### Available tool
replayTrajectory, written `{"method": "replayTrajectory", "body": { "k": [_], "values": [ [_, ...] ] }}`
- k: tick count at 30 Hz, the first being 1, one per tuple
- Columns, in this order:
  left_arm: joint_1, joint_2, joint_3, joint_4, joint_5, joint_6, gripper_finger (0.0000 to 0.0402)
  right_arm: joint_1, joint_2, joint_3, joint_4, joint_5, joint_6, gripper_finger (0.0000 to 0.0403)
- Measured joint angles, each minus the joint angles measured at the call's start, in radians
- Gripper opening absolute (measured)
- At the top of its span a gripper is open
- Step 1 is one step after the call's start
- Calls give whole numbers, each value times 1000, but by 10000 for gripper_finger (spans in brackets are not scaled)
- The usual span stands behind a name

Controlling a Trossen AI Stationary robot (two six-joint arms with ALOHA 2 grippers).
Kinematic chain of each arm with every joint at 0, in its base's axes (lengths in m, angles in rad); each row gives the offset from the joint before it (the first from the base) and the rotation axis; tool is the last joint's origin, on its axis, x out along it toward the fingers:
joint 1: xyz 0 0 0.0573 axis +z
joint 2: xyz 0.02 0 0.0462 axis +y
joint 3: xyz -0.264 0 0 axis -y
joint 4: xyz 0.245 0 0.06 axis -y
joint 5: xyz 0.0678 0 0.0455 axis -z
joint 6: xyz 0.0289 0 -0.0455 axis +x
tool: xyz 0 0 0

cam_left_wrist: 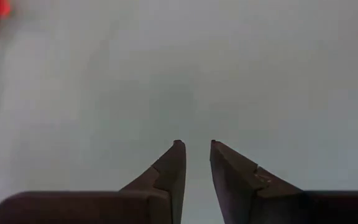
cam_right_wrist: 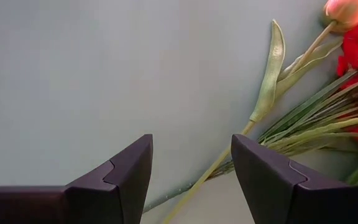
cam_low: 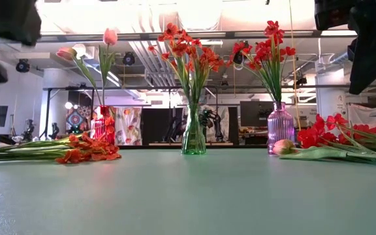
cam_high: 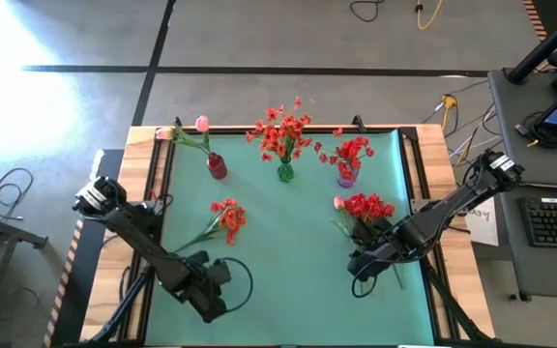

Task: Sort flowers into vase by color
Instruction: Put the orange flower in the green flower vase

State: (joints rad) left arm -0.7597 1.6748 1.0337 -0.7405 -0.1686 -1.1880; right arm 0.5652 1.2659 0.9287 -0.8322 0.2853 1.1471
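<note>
The sorting is partway done. Three vases stand in a row near the far edge of the mat: a red vase with pink tulips, a green vase with orange flowers, a purple vase with red ones.

Two bunches lie loose. The orange bunch lies on the left side. The red bunch (with one pink tulip) lies on the right.

The right gripper hangs over the red bunch's stems, open, holding nothing. I think it must drop and pinch one stem; the stems are tangled, so two may lift.

The left gripper is near the front edge, nearly shut on nothing.
</note>
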Motion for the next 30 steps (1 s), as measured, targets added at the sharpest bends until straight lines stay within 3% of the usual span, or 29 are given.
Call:
{"method": "replayTrajectory", "body": {
  "k": [7, 11, 16, 20, 25, 30],
  "values": [
    [4, -2, -37, 7, -55, -4, 50, -4, 0, 0, 150, 116, -111, 210],
    [4, -2, -37, 7, -145, 31, 49, -38, 0, -1, 488, 171, -363, 210],
    [4, -2, -38, 8, -165, 33, 49, -81, 4, -1, 959, 223, -733, 210],
    [4, -2, -40, 8, -198, 24, 49, -130, 20, 0, 1212, 223, -953, 210],
    [4, -2, -40, 13, -215, 12, 49, -164, 16, 56, 1142, 220, -1033, 210],
    [3, -2, -40, 16, -215, 0, 49, -118, -19, 160, 764, 212, -884, 210]
  ]
}}
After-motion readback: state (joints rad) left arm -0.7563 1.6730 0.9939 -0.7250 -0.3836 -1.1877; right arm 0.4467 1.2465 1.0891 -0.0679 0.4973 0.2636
